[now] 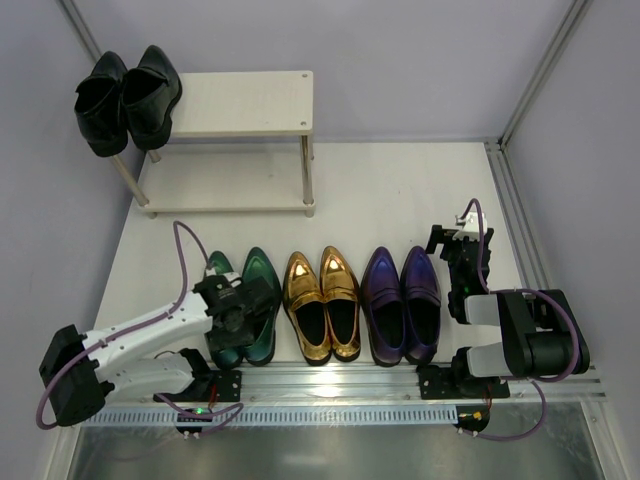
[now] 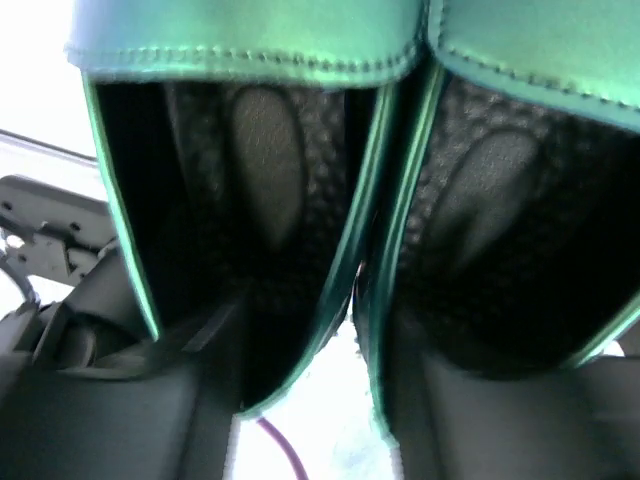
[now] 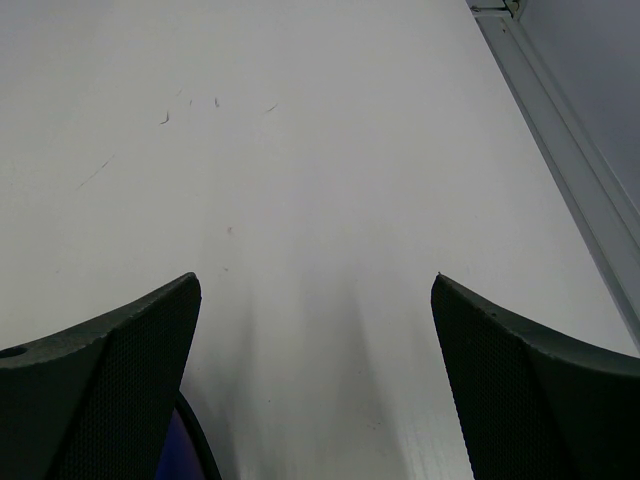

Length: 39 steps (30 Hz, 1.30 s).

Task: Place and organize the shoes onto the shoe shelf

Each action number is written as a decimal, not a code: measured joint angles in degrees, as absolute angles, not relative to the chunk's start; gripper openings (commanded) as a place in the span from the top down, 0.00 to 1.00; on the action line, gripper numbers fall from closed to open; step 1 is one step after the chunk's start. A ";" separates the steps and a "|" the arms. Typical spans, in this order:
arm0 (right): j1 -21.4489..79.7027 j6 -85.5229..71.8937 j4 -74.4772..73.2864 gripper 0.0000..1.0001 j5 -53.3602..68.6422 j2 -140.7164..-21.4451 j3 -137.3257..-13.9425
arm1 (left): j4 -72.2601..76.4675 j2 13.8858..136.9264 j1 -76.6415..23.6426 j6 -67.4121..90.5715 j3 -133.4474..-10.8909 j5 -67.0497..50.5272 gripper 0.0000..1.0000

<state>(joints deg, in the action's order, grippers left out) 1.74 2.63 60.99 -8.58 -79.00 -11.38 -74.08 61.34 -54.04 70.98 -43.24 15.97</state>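
The shoe shelf (image 1: pixel 250 100) stands at the back left, with the black pair (image 1: pixel 125 100) on the left end of its top board. Green (image 1: pixel 262 285), gold (image 1: pixel 322 300) and purple (image 1: pixel 400 300) pairs stand in a row on the table, toes away from me. My left gripper (image 1: pixel 238 312) is down over the green pair. In the left wrist view it (image 2: pixel 340 400) has one finger inside each green shoe (image 2: pixel 250 40), pinching their inner walls together. My right gripper (image 1: pixel 456 232) hovers open and empty just right of the purple pair, over bare table (image 3: pixel 315 290).
The shelf's lower board (image 1: pixel 230 185) and the right part of its top board are bare. A metal rail (image 1: pixel 530 230) runs along the table's right edge. A purple shoe's edge (image 3: pixel 185 450) shows beside my right gripper's left finger.
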 measured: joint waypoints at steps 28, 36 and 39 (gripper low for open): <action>1.74 2.63 61.01 0.03 -8.58 -79.00 -11.38 | -79.96 63.68 -58.17 65.87 -71.22 18.70 1.00; 1.74 2.66 61.01 0.03 -8.58 -79.00 -11.38 | -82.74 69.60 -63.00 62.92 -89.17 18.98 1.00; 1.74 2.66 61.01 0.03 -8.58 -79.00 -11.38 | -83.70 73.76 -64.62 59.18 -98.61 20.12 1.00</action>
